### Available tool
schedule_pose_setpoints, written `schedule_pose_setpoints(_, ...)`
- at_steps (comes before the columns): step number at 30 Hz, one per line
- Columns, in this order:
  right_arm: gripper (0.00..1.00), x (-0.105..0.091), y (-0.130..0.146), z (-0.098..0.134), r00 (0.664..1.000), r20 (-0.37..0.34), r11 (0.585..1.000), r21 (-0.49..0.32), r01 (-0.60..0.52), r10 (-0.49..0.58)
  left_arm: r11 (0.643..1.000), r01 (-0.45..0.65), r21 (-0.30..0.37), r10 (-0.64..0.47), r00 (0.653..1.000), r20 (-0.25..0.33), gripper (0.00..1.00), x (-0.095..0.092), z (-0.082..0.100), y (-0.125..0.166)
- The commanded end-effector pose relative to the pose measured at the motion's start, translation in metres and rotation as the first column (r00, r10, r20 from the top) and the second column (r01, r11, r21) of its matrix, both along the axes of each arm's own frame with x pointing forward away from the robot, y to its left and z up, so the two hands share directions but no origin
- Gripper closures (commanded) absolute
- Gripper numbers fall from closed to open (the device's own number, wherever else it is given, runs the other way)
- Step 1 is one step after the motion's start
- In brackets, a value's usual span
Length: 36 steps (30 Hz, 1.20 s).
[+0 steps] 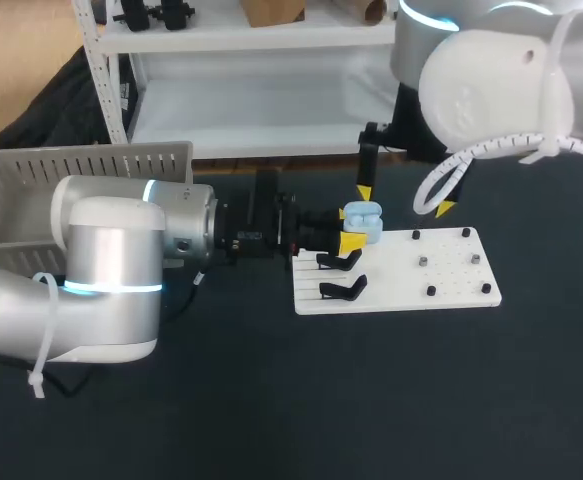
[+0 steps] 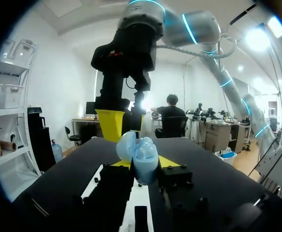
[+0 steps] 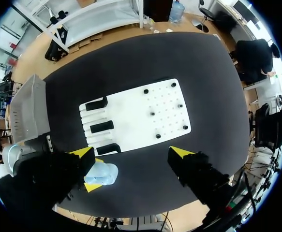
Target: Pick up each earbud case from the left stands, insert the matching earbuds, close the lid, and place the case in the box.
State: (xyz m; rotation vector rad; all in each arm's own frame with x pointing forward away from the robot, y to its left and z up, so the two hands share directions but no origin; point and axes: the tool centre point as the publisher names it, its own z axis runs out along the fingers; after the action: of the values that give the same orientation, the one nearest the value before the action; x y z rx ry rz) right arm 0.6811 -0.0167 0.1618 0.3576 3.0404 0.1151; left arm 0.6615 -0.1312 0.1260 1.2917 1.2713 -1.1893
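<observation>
Head view, left tool (image 1: 352, 230) clasping earbud case (image 1: 367, 222) near board (image 1: 451, 275) corner

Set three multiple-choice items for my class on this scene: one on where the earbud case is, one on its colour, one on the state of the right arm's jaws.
1. Where is the earbud case? A in the grey box; B in the left arm's jaws; C lying on the table.
2. What colour is it? A red; B black; C light blue.
3. The right arm's jaws are: A open and empty; B shut on the case; C shut on a stand.
Answers: B, yellow tips press it from both sides; C, pale blue in every view; A, its tips stand wide apart, holding nothing.
</observation>
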Motion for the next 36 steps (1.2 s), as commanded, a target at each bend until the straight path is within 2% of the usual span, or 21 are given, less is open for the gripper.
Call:
schedule_pose_setpoints(1, 0.0, -0.007, -0.003, 0.002, 1.0, 0.004, 1.0, 0.007, -0.001, 0.001, 1.0, -0.006, 0.0, 0.006, 1.0, 0.001, 1.0, -0.001, 0.0, 0.0)
schedule_pose_setpoints(14, 0.0, -0.015, -0.004, 0.002, 1.0, -0.012, 1.0, 0.019, -0.006, 0.007, 1.0, -0.006, 0.0, 0.006, 1.0, 0.001, 1.0, -0.001, 0.0, 0.0)
schedule_pose_setpoints(23, 0.0, -0.015, -0.022, 0.031, 0.992, 0.125, 0.996, 0.094, 0.003, -0.014, 1.0, -0.006, 0.0, 0.006, 1.0, 0.001, 1.0, -0.001, 0.0, 0.0)
schedule_pose_setpoints(26, 0.0, -0.021, -0.029, 0.037, 0.989, 0.143, 0.992, 0.118, -0.039, 0.022, 1.0, -0.006, 0.0, 0.006, 1.0, 0.001, 1.0, -0.001, 0.0, 0.0)
schedule_pose_setpoints(33, 0.0, -0.037, -0.042, 0.045, 0.962, 0.272, 0.986, 0.161, -0.051, 0.005, 1.0, -0.006, 0.0, 0.006, 1.0, 0.001, 1.0, -0.001, 0.0, 0.0)
schedule_pose_setpoints(36, 0.0, -0.038, -0.047, 0.046, 0.957, 0.29, 0.982, 0.185, -0.039, -0.017, 0.998, -0.055, 0.02, 0.055, 0.998, 0.027, 1.0, -0.001, 0.011, 0.018)
